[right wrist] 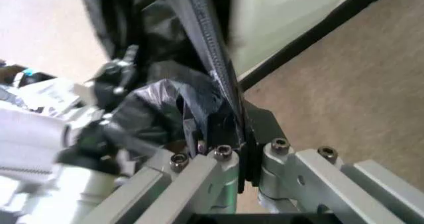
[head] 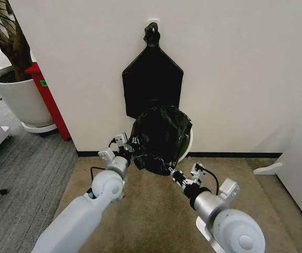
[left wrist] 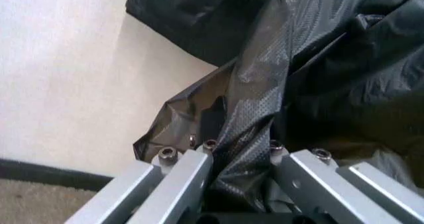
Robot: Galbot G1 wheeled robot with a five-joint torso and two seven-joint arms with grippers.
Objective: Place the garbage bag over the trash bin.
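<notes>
- Against the foot of the cream wall [head: 235, 68], above the tan carpet [head: 156, 211], the thin, glossy, crinkled black plastic garbage bag [head: 160, 138] is held up between the two arms, bunched into a rounded mass.
- A sliver of the small round cream-white plastic trash bin [head: 189, 143] shows as a pale curved edge at the bag's right side; the bag covers the rest of it, so how far the bag sits over the rim cannot be told.
- The left gripper [head: 126, 145] is at the bag's left edge. In the left wrist view its metal fingers [left wrist: 185, 177] are drawn close together with a fold of the black film pinched between them.
- The right gripper [head: 178, 178] is at the bag's lower right corner, well above the carpet. In the right wrist view its fingers [right wrist: 222, 172] are nearly closed, clamping a taut strip of the bag's edge.
- On the wall just above the bag hangs a flat, smooth black bundle with a knotted top [head: 152, 79], apart from both grippers.
- At the far left edge of the floor stands a large white plant pot [head: 18, 95] beside a red panel [head: 49, 100], well apart from the bag.
</notes>
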